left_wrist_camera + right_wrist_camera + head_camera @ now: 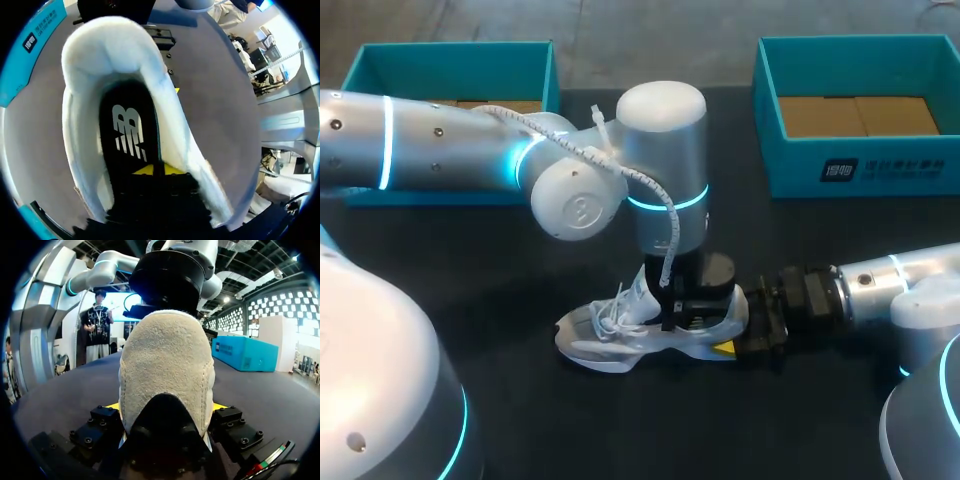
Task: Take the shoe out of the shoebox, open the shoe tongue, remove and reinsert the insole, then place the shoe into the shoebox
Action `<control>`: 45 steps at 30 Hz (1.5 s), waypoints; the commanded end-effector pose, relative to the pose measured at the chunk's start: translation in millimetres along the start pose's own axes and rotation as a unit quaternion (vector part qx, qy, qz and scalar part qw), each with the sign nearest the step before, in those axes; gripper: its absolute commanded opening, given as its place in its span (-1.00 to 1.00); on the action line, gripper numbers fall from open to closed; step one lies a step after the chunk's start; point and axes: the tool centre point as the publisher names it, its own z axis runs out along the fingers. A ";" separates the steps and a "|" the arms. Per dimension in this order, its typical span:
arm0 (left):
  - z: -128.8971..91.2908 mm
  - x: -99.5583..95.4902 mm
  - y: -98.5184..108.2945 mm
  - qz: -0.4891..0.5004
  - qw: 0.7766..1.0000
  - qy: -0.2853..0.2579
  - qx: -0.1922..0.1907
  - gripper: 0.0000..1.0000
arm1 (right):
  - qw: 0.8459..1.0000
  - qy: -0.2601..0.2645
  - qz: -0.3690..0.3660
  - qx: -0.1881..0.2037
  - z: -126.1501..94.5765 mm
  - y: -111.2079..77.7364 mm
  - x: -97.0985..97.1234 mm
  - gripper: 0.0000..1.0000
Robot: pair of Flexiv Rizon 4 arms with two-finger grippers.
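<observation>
Shoeboxes stand at the far edge of the table, both teal and open-topped. The left shoebox (pixel 450 48) shows a strip of brown cardboard floor inside; the rest of it is hidden behind the left arm (pixel 450 140). The right shoebox (pixel 860 165) shows the same brown cardboard floor across its whole inside.

Between and nearer than the boxes, the dark table (pixel 470 290) bears the shoe (pixel 610 335), a white and grey trainer standing upright on its sole near the middle, toe toward the left, white laces (pixel 610 310) loose over its front. It is outside both boxes and well apart from them.

The left arm crosses from the left and turns straight down over the shoe's opening. The left gripper (pixel 159 170) is inside the shoe, its yellow tips drawn together with only a thin dark line between them, low over the black insole (pixel 130 130), which lies flat in the shoe. Whether the tips pinch the insole I cannot tell.

The right arm (pixel 890 280) lies low along the table from the right. The right gripper (pixel 166 406) is clamped on the shoe's heel, one yellow tip against each side of the suede.
</observation>
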 end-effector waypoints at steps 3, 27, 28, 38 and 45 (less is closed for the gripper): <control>2.4 -3.2 -5.2 -0.001 1.000 -0.010 0.004 -0.42 | 1.000 0.000 0.000 0.001 0.2 0.2 0.7 -1.00; 20.9 -33.2 -9.4 -0.018 0.992 -0.128 -0.003 -0.36 | 1.000 0.000 0.000 0.001 0.2 0.2 0.7 -1.00; 20.5 -35.0 -9.2 -0.018 0.991 -0.132 -0.003 -0.36 | 1.000 0.000 0.000 0.001 0.2 0.2 0.7 -1.00; 20.5 -48.7 -6.9 -0.022 0.984 -0.178 -0.014 -0.41 | 1.000 0.000 0.000 0.001 0.2 0.2 0.7 -1.00; 18.9 -59.7 -7.0 -0.032 0.976 -0.213 -0.026 -0.55 | 1.000 0.000 0.000 0.001 0.2 0.2 0.7 -1.00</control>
